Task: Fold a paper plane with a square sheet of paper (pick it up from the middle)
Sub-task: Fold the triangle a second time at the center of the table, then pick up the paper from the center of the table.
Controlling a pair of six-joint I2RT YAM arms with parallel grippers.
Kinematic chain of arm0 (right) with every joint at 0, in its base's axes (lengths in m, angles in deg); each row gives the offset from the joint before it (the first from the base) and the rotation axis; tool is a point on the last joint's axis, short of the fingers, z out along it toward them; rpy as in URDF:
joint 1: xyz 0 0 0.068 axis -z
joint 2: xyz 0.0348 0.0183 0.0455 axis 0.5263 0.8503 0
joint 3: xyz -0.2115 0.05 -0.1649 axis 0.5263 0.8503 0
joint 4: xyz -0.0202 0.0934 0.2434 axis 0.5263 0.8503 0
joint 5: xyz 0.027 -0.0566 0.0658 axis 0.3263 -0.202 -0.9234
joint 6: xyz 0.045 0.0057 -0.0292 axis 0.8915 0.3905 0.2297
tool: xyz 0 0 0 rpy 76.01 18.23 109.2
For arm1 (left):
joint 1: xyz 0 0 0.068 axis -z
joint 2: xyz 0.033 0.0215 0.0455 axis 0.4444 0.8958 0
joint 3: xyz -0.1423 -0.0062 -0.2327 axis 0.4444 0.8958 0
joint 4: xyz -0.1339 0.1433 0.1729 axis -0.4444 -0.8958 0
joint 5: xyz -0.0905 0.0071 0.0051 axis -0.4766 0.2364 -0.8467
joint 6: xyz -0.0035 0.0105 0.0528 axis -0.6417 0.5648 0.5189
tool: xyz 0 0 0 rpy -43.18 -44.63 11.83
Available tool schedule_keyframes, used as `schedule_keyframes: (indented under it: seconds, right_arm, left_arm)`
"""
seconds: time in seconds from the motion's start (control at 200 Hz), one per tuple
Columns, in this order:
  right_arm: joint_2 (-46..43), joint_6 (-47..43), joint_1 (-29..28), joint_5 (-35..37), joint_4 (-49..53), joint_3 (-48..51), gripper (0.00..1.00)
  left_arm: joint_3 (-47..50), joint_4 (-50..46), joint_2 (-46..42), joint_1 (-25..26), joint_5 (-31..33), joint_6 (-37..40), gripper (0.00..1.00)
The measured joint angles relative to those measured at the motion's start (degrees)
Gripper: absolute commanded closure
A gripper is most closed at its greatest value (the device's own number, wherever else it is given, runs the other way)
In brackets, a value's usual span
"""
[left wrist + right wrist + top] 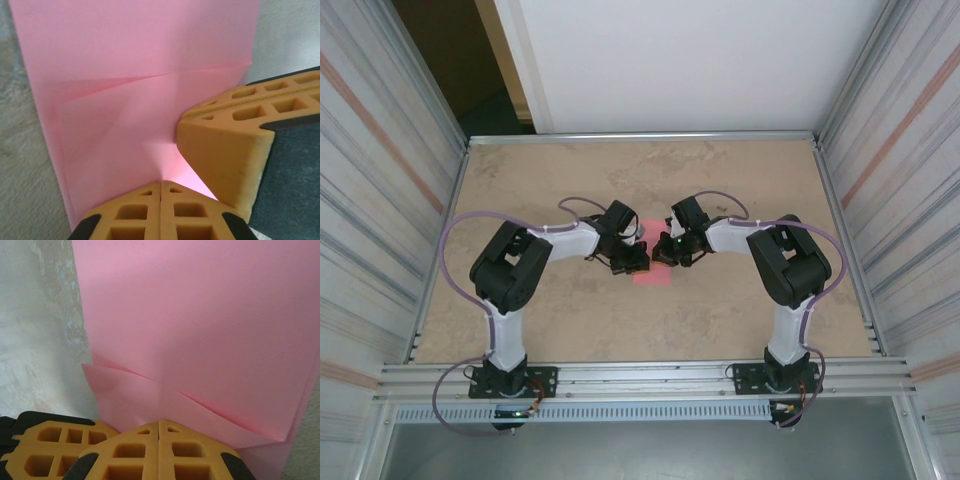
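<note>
The square sheet of paper is pink and lies at the table's middle, with a fold line and a folded-over flap across it. My left gripper is shut, and the paper rises in a small ridge into its closed tips, pinched there. My right gripper is also shut, its tips resting on the flap. One right finger stands just beside the left tips, touching the sheet.
The beige tabletop is bare all round the sheet. Metal rails and corrugated walls close it in on the far, left and right sides. Both arms reach in from the near edge, elbows out to the sides.
</note>
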Motion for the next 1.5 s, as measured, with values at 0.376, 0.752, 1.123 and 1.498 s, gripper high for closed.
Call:
schedule_keyframes:
  seconds: [0.376,0.752,1.123,1.498]
  right_arm:
    - [0.31,0.0,0.42,-1.11,-0.04,0.0,1.0]
    - [0.37,0.02,1.07,-2.4,-0.57,0.0,0.92]
    - [-12.33,5.49,1.95,1.57,-5.35,4.26,0.68]
    - [-15.43,11.61,5.29,4.07,-7.06,12.41,0.5]
  left_arm:
    - [10.88,4.48,-7.06,-2.49,-0.2,-0.02,1.0]
    - [13.27,-1.01,-13.64,-5.16,-0.31,-0.52,0.98]
    - [3.8,6.14,-8.61,-3.28,-1.36,-3.1,0.92]
    - [0.74,6.34,-2.19,-3.43,1.6,-3.58,0.86]
